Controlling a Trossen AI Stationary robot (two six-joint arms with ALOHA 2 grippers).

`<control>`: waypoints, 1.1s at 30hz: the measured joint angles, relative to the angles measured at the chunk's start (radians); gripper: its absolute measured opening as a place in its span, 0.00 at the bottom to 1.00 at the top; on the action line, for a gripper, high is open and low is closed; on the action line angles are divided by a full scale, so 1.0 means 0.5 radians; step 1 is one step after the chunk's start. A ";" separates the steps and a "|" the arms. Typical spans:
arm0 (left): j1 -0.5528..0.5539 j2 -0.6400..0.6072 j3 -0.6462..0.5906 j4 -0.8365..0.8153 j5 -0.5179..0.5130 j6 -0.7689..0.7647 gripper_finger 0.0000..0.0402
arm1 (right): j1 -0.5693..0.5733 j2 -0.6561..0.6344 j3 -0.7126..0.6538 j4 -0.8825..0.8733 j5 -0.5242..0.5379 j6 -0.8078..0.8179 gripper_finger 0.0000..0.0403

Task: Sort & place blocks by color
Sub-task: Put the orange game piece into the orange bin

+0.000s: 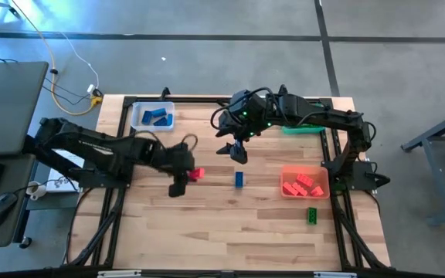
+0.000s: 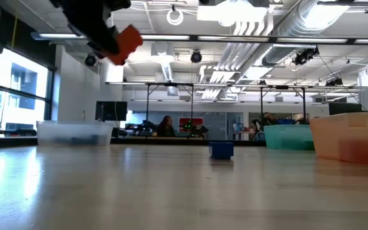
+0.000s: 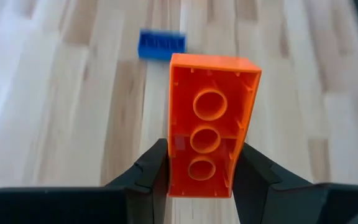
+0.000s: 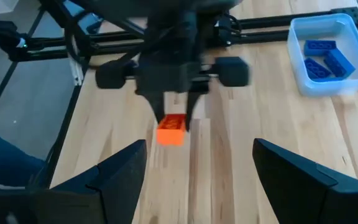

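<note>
A red-orange block [image 3: 210, 118] hangs above the table's middle with my left gripper [image 3: 202, 152] shut on it; the high view shows the block [image 1: 196, 174] and gripper [image 1: 185, 179] left of centre. A blue block [image 1: 239, 179] lies flat on the wood just to their right. A green block [image 1: 312, 215] lies near the orange bin [image 1: 324, 185], which holds red blocks. My right gripper [image 1: 238, 152] hovers open over the table's far middle, looking down on the left gripper's block [image 4: 171, 131]. My left gripper pinches the block's two long sides [image 3: 174, 167] between its two fingers, at the end nearest the wrist. The fingers slant down from the table's left and lie along the block. It sticks out past the fingertips, hollow underside toward the wrist camera, clear of the table [image 2: 125, 43].
A clear bin [image 1: 139, 123] with blue blocks stands at the far left. A green bin [image 1: 309, 129] sits at the far right, partly under the right arm. Dark frame rails run along the table's edges. Bare wood lies along the near side.
</note>
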 joint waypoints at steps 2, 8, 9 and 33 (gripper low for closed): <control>0.075 -0.029 0.000 0.112 0.074 0.062 0.26 | 0.018 0.000 0.000 0.012 -0.001 -0.015 0.70; 0.265 -0.061 0.001 0.449 0.293 0.130 0.26 | 0.079 0.000 0.000 0.108 0.019 -0.052 0.70; 0.287 -0.061 0.001 0.499 0.314 0.130 0.26 | 0.085 0.000 0.000 0.121 0.030 -0.052 0.70; 0.386 -0.058 0.001 1.323 0.345 0.152 0.26 | 0.104 0.000 0.000 0.177 0.164 0.065 0.70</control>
